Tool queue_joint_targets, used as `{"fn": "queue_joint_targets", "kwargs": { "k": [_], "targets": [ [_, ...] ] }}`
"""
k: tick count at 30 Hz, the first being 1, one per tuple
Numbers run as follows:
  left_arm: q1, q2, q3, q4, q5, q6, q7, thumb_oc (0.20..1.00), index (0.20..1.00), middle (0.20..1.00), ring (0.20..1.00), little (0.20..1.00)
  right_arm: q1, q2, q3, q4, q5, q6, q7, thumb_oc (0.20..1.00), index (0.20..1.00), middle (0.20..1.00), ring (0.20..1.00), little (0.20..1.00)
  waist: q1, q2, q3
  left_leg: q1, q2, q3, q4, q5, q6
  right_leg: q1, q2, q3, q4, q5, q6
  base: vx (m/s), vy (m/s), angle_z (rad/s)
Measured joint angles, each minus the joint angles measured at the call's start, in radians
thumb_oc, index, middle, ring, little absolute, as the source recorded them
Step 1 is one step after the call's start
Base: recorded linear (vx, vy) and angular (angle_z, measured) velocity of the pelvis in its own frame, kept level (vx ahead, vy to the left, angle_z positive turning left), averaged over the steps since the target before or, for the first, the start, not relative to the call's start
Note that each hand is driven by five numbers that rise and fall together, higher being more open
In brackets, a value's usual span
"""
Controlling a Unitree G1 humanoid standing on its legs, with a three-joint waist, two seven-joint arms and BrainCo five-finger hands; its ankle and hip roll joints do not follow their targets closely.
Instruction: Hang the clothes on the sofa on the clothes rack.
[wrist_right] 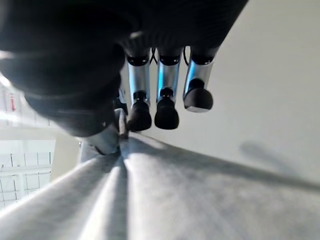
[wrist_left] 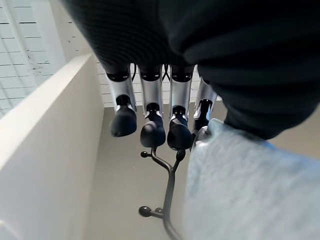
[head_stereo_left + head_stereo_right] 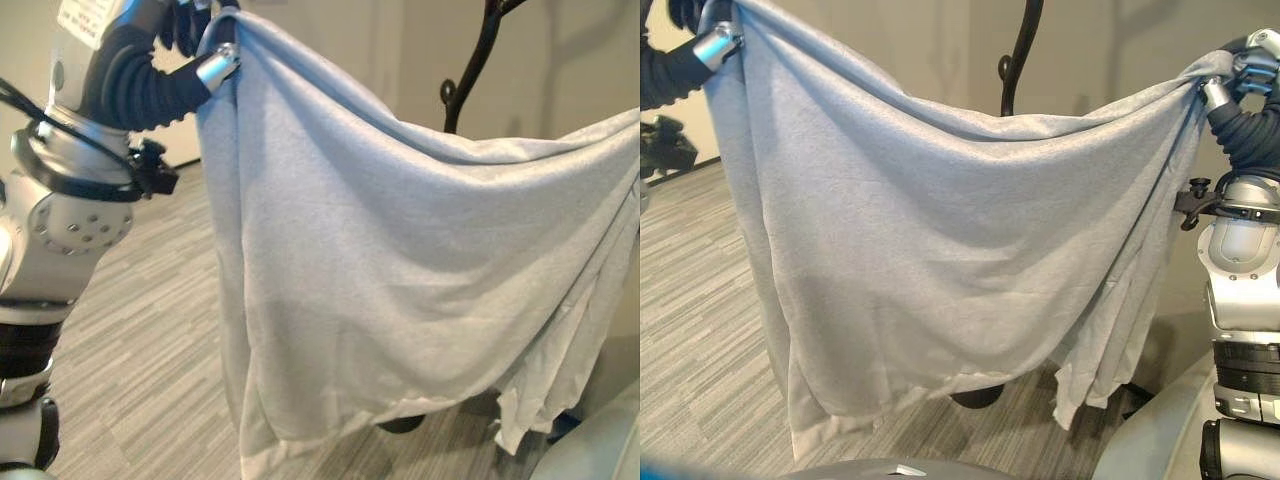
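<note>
A light grey garment (image 3: 400,280) hangs spread wide between my two raised hands, its lower hem loose above the floor. My left hand (image 3: 205,45) pinches one upper corner at the top left; the pinch shows beside the cloth (image 2: 250,190) in the left wrist view (image 2: 200,117). My right hand (image 3: 1230,75) grips the other upper corner at the right, where the fabric (image 1: 175,200) bunches into folds at the thumb (image 1: 120,117). The black clothes rack (image 3: 1018,55) stands behind the cloth, its curved hooks (image 2: 165,180) visible past my left fingers.
Striped grey carpet (image 3: 150,330) lies below. A pale wall (image 3: 920,40) is behind the rack. The rack's dark base (image 3: 975,397) peeks out under the hem. A grey sofa edge (image 3: 1140,440) sits at the lower right.
</note>
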Motion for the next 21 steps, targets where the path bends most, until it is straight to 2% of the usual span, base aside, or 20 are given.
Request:
{"fn": "queue_joint_targets", "kwargs": {
  "k": [1, 2, 3, 4, 6, 8, 10, 12, 13, 17, 21],
  "targets": [
    [-0.095, 0.002, -0.099, 0.049, -0.001, 0.004, 0.006, 0.2, 0.2, 0.2, 0.2, 0.2, -0.071, -0.081, 0.071, 0.078, -0.032, 0.023, -0.018, 0.2, 0.2, 0.2, 0.2, 0.2, 0.0, 0.0, 0.0, -0.003, -0.001, -0.002, 0.0, 0.003, -0.003, -0.002, 0.0, -0.003, 0.0, 0.0, 0.0, 0.0, -0.042, 0.03],
    [-0.136, 0.002, -0.147, 0.07, -0.001, 0.004, 0.008, 0.2, 0.2, 0.2, 0.2, 0.2, -0.108, -0.106, 0.103, 0.11, -0.036, 0.033, -0.021, 0.2, 0.2, 0.2, 0.2, 0.2, -0.001, 0.001, -0.001, -0.002, 0.0, -0.003, 0.0, 0.004, -0.004, -0.001, 0.001, -0.003, 0.0, 0.0, 0.0, 0.0, -0.089, 0.05],
    [-0.238, -0.004, -0.272, 0.137, -0.018, 0.007, 0.011, 0.2, 0.2, 0.2, 0.2, 0.2, -0.216, -0.123, 0.18, 0.185, -0.035, 0.055, -0.033, 0.2, 0.2, 0.2, 0.2, 0.2, -0.021, 0.001, -0.002, -0.003, 0.003, -0.004, 0.0, 0.005, -0.004, -0.001, 0.003, -0.005, 0.0, 0.0, 0.0, -0.02, -0.114, 0.02],
    [-0.409, -0.037, -0.47, 0.274, -0.034, 0.009, 0.012, 0.2, 0.2, 0.2, 0.2, 0.2, -0.377, -0.169, 0.347, 0.332, -0.037, 0.075, -0.044, 0.2, 0.2, 0.2, 0.2, 0.2, -0.022, 0.001, -0.003, -0.004, 0.003, -0.005, 0.0, 0.006, -0.004, -0.002, 0.004, -0.007, 0.0, 0.0, 0.0, -0.01, -0.091, 0.03],
    [-0.558, -0.092, -0.629, 0.433, -0.037, 0.014, 0.014, 0.2, 0.2, 0.2, 0.2, 0.2, -0.563, -0.184, 0.53, 0.492, -0.036, 0.101, -0.05, 0.2, 0.2, 0.2, 0.2, 0.2, -0.027, 0.004, -0.004, -0.008, 0.003, -0.007, 0.0, 0.008, -0.006, -0.006, 0.004, -0.009, 0.0, 0.001, -0.001, -0.03, -0.051, 0.01],
    [-0.628, -0.137, -0.679, 0.528, -0.042, 0.028, 0.026, 0.2, 0.2, 0.2, 0.2, 0.2, -0.701, -0.176, 0.624, 0.551, -0.03, 0.111, -0.057, 0.2, 0.2, 0.2, 0.2, 0.2, -0.041, 0.015, -0.012, -0.03, 0.005, -0.007, 0.0, 0.016, -0.01, -0.029, 0.006, -0.011, 0.0, 0.004, -0.004, -0.03, -0.058, 0.01],
    [-0.728, -0.212, -0.79, 0.705, -0.069, 0.038, 0.036, 0.2, 0.2, 0.2, 0.2, 0.2, -0.883, -0.127, 0.787, 0.707, -0.025, 0.128, -0.054, 0.2, 0.2, 0.2, 0.2, 0.2, -0.051, 0.02, -0.016, -0.044, 0.006, -0.007, 0.005, 0.025, -0.005, -0.043, 0.007, -0.011, 0.001, 0.007, -0.007, -0.07, -0.056, -0.02],
    [-0.764, -0.276, -0.814, 0.84, -0.097, 0.054, 0.051, 0.2, 0.2, 0.2, 0.2, 0.2, -0.989, -0.074, 0.871, 0.767, -0.007, 0.135, -0.054, 0.2, 0.2, 0.2, 0.2, 0.2, -0.059, 0.03, -0.022, -0.072, 0.008, -0.006, 0.005, 0.03, -0.005, -0.075, 0.01, -0.009, 0.004, 0.011, -0.012, -0.11, -0.068, -0.05],
    [-0.78, -0.332, -0.825, 0.98, -0.124, 0.057, 0.058, 0.2, 0.2, 0.2, 0.2, 0.2, -1.071, -0.031, 0.964, 0.88, 0.006, 0.138, -0.047, 0.2, 0.2, 0.2, 0.2, 0.2, -0.064, 0.034, -0.031, -0.085, 0.007, -0.006, 0.005, 0.032, -0.005, -0.085, 0.009, -0.009, 0.001, 0.014, -0.013, -0.08, -0.02, -0.02],
    [-0.797, -0.447, -0.846, 1.245, -0.192, 0.126, 0.051, 0.2, 0.2, 0.2, 0.2, 0.2, -1.159, 0.115, 1.052, 1.059, 0.017, 0.172, -0.001, 0.2, 0.2, 0.2, 0.2, 0.2, -0.08, 0.043, -0.032, -0.161, 0.018, -0.006, 0.005, 0.05, -0.01, -0.164, 0.021, -0.004, 0.004, 0.032, -0.021, -0.07, -0.045, -0.04],
    [-0.774, -0.465, -0.855, 1.291, -0.195, 0.158, 0.043, 0.2, 0.2, 0.2, 0.2, 0.2, -1.139, 0.177, 1.099, 1.1, 0.012, 0.212, 0.049, 0.2, 0.2, 0.2, 0.2, 0.2, -0.076, 0.054, -0.02, -0.216, 0.02, -0.006, 0.006, 0.062, -0.01, -0.221, 0.027, -0.003, 0.005, 0.043, -0.025, -0.03, -0.05, -0.02]
  ]
}}
